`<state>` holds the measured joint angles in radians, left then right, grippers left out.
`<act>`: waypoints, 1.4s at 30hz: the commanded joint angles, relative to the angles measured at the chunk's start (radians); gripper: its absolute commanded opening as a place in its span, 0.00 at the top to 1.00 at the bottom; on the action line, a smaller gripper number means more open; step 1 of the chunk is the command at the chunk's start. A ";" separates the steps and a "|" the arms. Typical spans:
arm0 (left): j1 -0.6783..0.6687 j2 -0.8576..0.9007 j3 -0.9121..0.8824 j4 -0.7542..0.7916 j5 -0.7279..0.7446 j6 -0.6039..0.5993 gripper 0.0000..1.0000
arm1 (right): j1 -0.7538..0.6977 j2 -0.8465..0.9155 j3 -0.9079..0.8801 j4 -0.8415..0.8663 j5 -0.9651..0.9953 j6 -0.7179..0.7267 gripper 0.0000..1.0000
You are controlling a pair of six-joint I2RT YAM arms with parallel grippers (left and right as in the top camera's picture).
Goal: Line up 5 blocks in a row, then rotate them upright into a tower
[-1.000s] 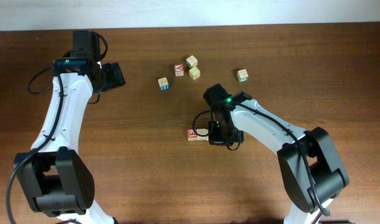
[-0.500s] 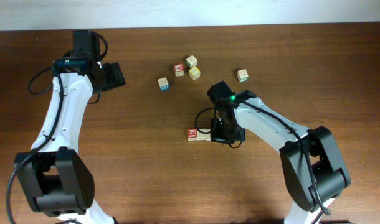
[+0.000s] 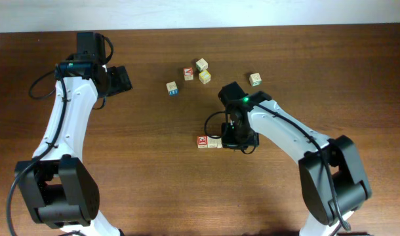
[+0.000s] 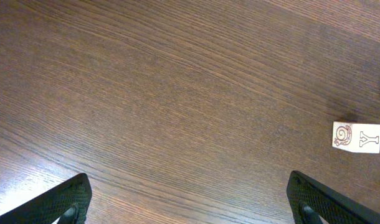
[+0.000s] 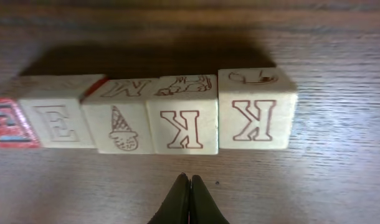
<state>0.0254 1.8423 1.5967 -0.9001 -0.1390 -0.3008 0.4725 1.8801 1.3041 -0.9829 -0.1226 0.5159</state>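
Overhead: blocks (image 3: pixel 208 141) in a row at lower centre, right gripper (image 3: pixel 234 139) over their right end; left gripper (image 3: pixel 121 78) upper left
Left wrist: jaws spread wide, empty; lone cube (image 4: pixel 357 137) at right edge
Right wrist: jaws closed together, empty, just below the row

Overhead view is evenly lit and pretty crisp, with only faint soft shadows on the desk (image 3: pixel 154 183). The left wrist view picks up a pale sheen on the wood grain, low left. The right wrist close-up is dimmer: the blocks (image 5: pixel 159 118) throw a dark shadow behind them, and the leftmost one goes blurry.
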 commanded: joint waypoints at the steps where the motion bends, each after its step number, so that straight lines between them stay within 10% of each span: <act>1: -0.001 0.011 0.009 -0.002 0.004 -0.013 0.01 | -0.022 -0.049 0.024 0.010 0.058 -0.011 0.96; 42: -0.001 0.011 0.009 -0.006 0.023 -0.013 0.01 | -0.085 0.042 -0.019 0.211 0.081 -0.056 0.96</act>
<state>0.0254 1.8423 1.5967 -0.9039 -0.1272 -0.3008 0.3771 1.9129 1.2926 -0.7597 -0.0200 0.4660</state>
